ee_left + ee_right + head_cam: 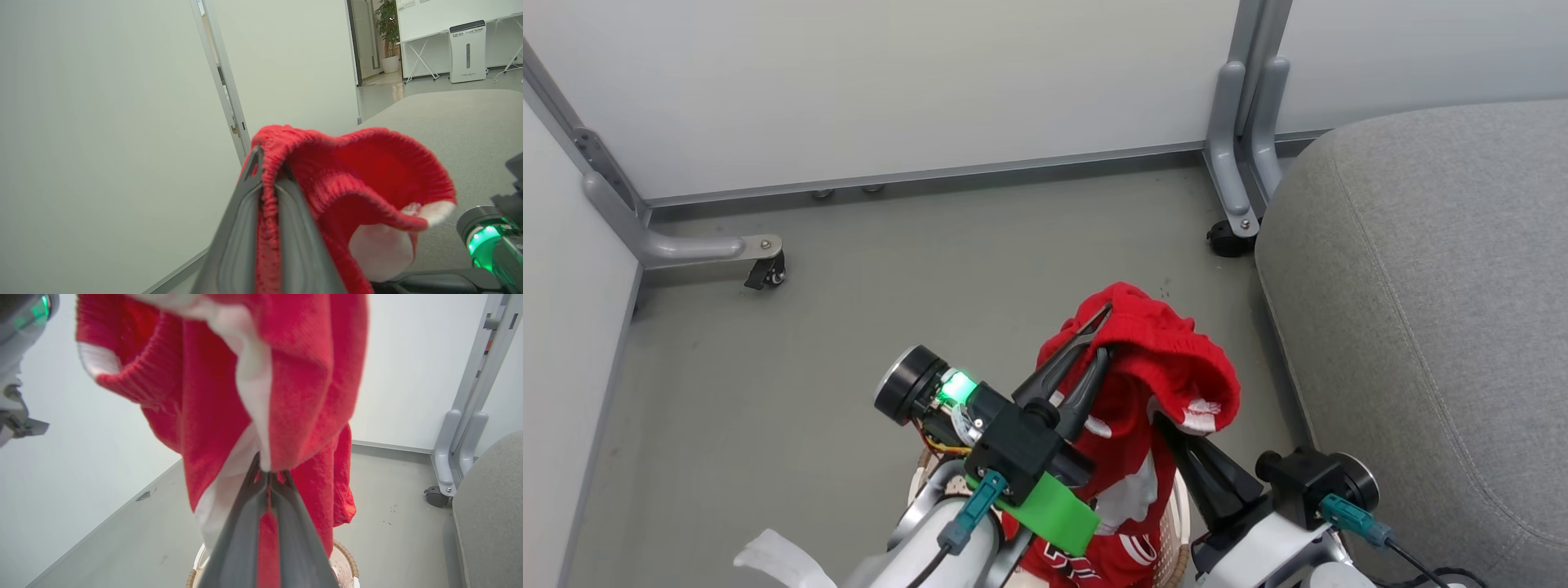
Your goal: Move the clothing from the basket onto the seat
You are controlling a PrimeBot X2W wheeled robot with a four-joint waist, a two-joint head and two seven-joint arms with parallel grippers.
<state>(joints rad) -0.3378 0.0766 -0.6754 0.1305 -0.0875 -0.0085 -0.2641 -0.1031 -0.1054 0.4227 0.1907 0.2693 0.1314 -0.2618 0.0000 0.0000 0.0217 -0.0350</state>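
Note:
A red garment (1168,351) with white trim hangs lifted over the basket (1180,531), held by both grippers. My left gripper (1106,331) is shut on its ribbed red hem (327,179), fingers pointing up and to the right. My right gripper (1160,418) is shut on a lower fold (229,416), where red and white cloth drape over the fingertips. More red fabric with black-and-white lettering (1086,563) hangs down into the basket; I cannot tell whether it is the same garment. The basket's woven rim (347,555) shows under the cloth. The grey seat (1421,286) lies to the right, apart from the garment.
White partition panels stand behind and to the left, on grey feet with castors (765,269) (1229,237). Grey floor (849,286) spreads between them and the basket. A white object (768,555) shows at the lower left beside my left forearm.

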